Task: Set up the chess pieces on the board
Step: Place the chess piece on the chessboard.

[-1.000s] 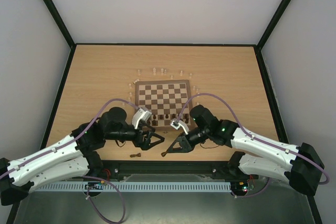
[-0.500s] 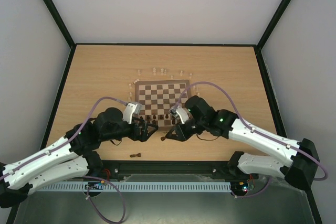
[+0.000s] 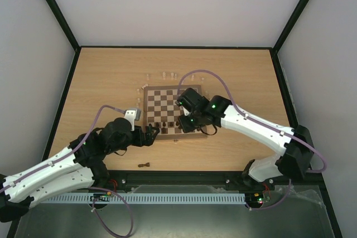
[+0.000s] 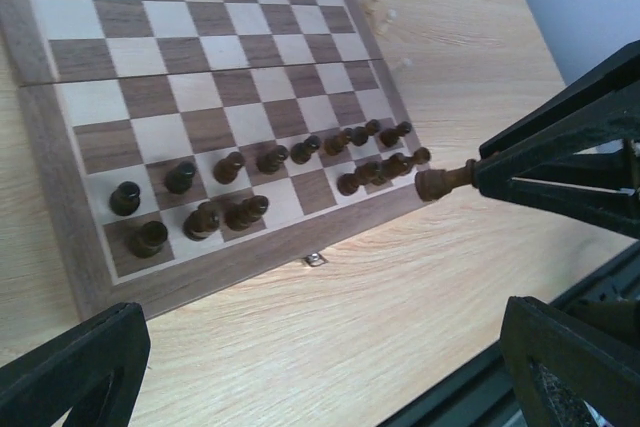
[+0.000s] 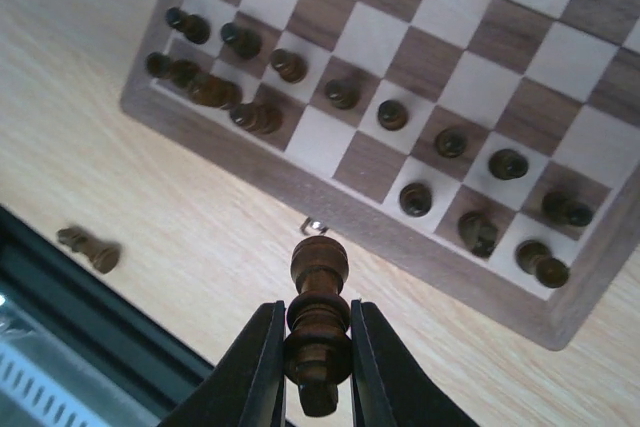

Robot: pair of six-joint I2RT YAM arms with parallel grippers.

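Note:
The board lies mid-table. Dark chess pieces stand on its two near rows, also in the left wrist view and right wrist view. The near row has empty squares near its middle. Cream pieces stand off the board beyond its far edge. My right gripper is shut on a dark piece, held above the board's near border by the latch. In the top view it hangs over the near edge. My left gripper is wide open and empty over the table in front of the board.
One dark piece lies on its side on the table near the front edge, also in the right wrist view. More cream pieces stand by the board's right side. The black front rail runs close behind the grippers.
My right gripper has carried the dark piece from the table near the front edge up to the board's near edge. My left gripper has drawn left and toward the board, still open.

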